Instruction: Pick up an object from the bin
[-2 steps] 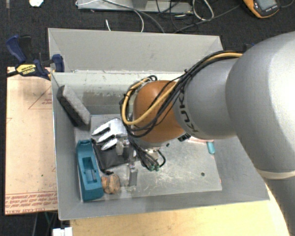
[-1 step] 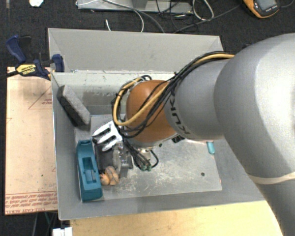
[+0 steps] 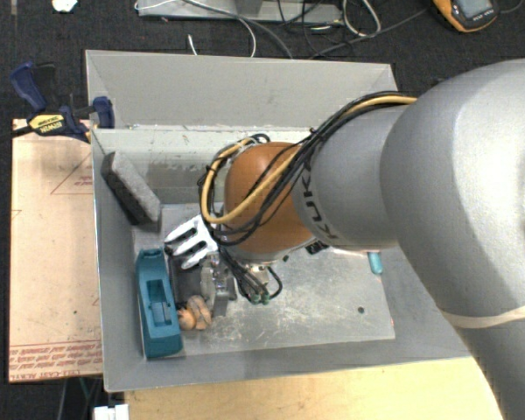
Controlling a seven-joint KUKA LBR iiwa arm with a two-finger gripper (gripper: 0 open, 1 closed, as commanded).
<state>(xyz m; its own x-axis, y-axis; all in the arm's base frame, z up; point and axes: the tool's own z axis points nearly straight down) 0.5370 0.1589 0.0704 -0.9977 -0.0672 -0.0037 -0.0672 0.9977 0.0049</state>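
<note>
The hand (image 3: 217, 287) hangs low in the bin (image 3: 245, 86), just beside a tan lump (image 3: 195, 315) and a blue holder (image 3: 157, 309), likely positioned for a grasp. Whether it is clenched or released cannot be told.

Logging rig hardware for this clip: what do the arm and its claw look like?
Thick, rounded silver-grey arm with dark lettering on its side. At the wrist sits an orange-brown dome cover, looped by yellow and black cables. Below it, a white ribbed block and a small metallic claw.
</note>
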